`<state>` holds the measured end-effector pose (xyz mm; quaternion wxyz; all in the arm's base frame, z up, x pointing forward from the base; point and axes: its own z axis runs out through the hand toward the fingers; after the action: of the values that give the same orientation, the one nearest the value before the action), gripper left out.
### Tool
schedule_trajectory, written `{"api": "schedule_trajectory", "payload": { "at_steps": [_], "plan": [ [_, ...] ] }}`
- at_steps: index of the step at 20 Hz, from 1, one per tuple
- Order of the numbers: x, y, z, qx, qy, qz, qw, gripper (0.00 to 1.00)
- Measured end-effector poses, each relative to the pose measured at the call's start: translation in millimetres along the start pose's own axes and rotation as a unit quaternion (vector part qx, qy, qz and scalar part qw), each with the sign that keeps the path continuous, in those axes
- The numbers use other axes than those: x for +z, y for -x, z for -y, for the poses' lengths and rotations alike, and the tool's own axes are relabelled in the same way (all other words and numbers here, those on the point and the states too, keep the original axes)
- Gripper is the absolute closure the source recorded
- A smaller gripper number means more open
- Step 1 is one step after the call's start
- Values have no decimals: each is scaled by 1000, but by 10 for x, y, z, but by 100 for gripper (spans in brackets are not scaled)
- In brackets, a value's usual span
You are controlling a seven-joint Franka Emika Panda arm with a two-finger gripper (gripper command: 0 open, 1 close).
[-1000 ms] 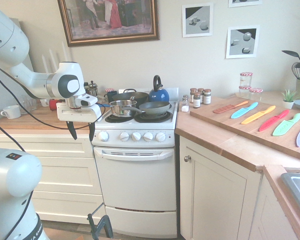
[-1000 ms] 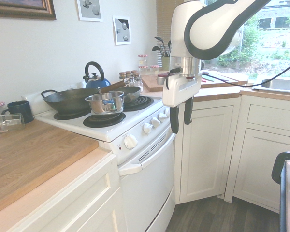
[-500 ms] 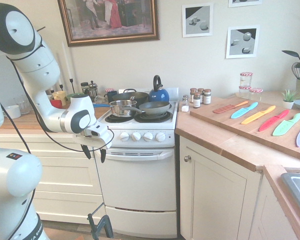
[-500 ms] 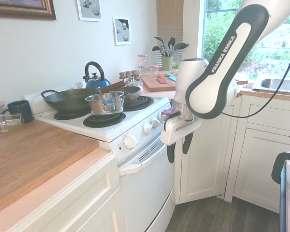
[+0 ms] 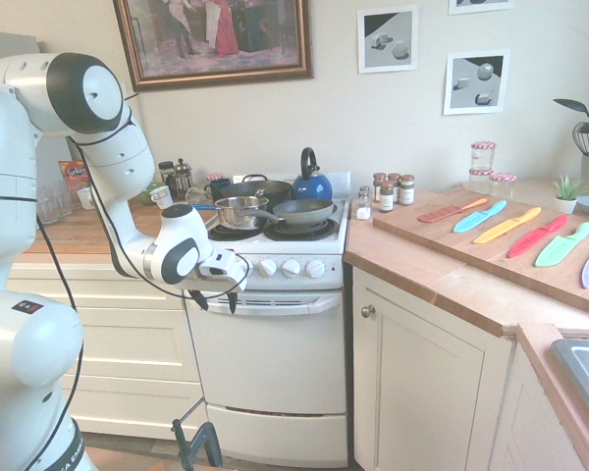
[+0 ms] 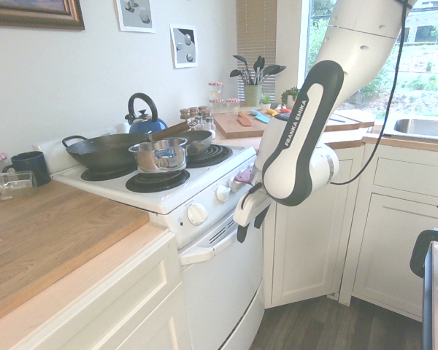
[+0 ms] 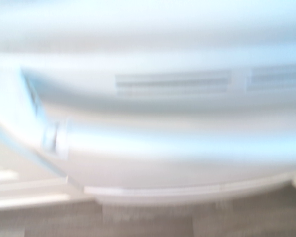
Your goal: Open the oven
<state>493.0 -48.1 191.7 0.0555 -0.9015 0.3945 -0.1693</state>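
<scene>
The white oven (image 5: pixel 270 378) stands between cream cabinets, its door shut. Its wide curved handle (image 5: pixel 270 304) runs under the row of knobs (image 5: pixel 280 267). My gripper (image 5: pixel 214 301) is open, its dark fingers pointing down just in front of the handle's left end. In the second exterior view the gripper (image 6: pixel 248 224) hangs close to the oven front (image 6: pixel 219 292), beside the handle (image 6: pixel 217 242); I cannot tell if they touch. The wrist view is blurred and shows the handle (image 7: pixel 177 148) with vent slots (image 7: pixel 172 81) from close by.
A small steel pot (image 5: pixel 238 211), a frying pan (image 5: pixel 302 210), a wok (image 6: pixel 106 149) and a blue kettle (image 5: pixel 311 183) sit on the burners. Cream cabinet doors (image 5: pixel 427 392) flank the oven. Spice jars (image 5: pixel 393 191) and a board with coloured knives (image 5: pixel 515 231) lie on the right counter.
The arm has swung down and right in the first exterior view, bringing the gripper from beside the knobs at counter height to the left end of the oven handle. The fingers stay open.
</scene>
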Motion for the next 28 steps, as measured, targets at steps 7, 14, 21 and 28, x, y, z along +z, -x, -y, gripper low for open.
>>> {"api": "schedule_trajectory", "payload": {
  "at_steps": [7,14,21,28],
  "plan": [
    [174,-235,183,-17,-18,-2,1000,0],
    [414,-373,283,-28,-24,6,999,0],
    [761,-497,142,-10,-22,17,1000,0],
    [859,-466,-416,-16,-18,34,999,0]
  ]
}}
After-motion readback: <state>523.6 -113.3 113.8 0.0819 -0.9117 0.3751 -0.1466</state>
